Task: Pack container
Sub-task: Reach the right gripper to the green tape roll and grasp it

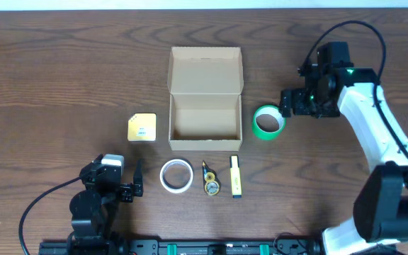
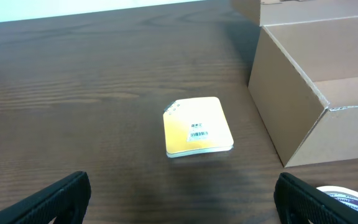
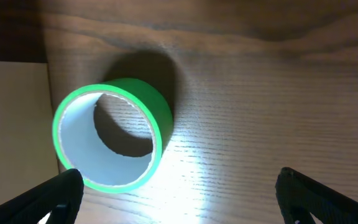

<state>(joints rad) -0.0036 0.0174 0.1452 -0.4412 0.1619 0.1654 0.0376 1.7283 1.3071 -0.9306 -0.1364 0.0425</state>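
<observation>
- You have a dark wood table (image 1: pixel 48 71) with everything laid out around its middle.
- Your right arm (image 1: pixel 374 120) reaches in from the right side. The right gripper (image 3: pixel 179 208) hangs over the wood just right of the green roll, its jaws spread wide and holding nothing.
- Your left arm (image 1: pixel 94 205) sits low at the near left edge. The left gripper (image 2: pixel 179 208) is also spread wide and empty, facing the pad, with the box's corner at the right of its view.
- The box (image 1: pixel 205 120) stands at the table's centre, open and empty, its lid (image 1: pixel 205 71) folded back on the far side.
- The green roll (image 1: pixel 269 133) lies flat just right of the box, a thin gap between them.
- The white roll (image 1: pixel 163 176) lies flat in front of the box's near left corner.
- The pad (image 1: pixel 142 127), yellow and square, lies just left of the box, apart from it.
- A yellow marker (image 1: pixel 235 176) lies in front of the box's near right corner, pointing away from you.
- A small yellow and black item (image 1: pixel 210 179) lies between the white roll and the marker; you cannot tell what it is.
</observation>
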